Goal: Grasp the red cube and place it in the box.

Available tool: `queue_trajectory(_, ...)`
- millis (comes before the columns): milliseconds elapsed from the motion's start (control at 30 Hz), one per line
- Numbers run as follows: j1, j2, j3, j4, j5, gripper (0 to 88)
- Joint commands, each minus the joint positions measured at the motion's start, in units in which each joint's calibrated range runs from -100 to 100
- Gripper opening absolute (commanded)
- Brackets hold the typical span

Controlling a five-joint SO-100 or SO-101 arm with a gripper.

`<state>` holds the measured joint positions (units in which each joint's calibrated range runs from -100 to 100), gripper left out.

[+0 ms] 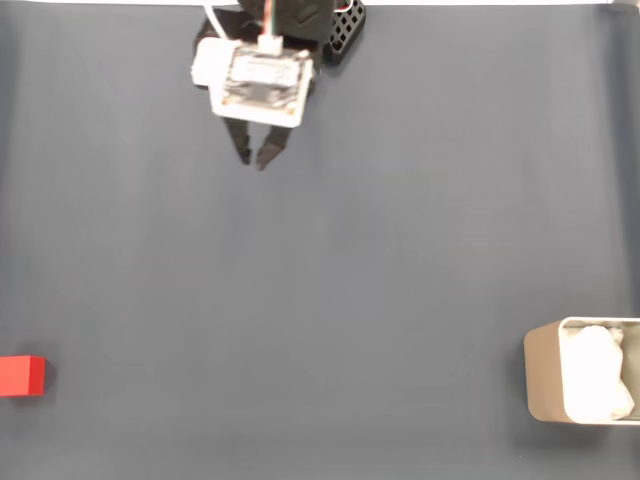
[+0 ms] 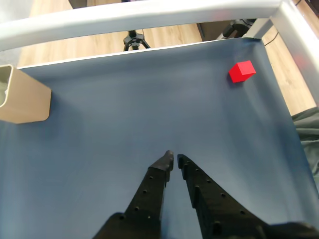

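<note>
Hovering nearly closed and empty, the pincer (image 1: 256, 158) sat between the red cube (image 1: 22, 376) and the box (image 1: 545, 375), committed to neither.

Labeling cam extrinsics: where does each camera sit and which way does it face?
Fixed view: above the table, looking straight down on the dark mat; the arm enters at the top edge, gripper nearly shut.
Wrist view: rides on the arm, looking forward and down past the gripper across the mat toward a wooden floor.
Shared: the red cube and the box, at opposite edges of the mat.
</note>
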<state>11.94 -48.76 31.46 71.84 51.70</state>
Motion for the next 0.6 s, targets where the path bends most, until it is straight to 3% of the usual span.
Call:
queue_trajectory(0,2.5,2.3,-4.9,-1.2,0.5,0.0)
queue_trajectory(567,13.1,21.6,-16.0,-15.4,0.1,0.4)
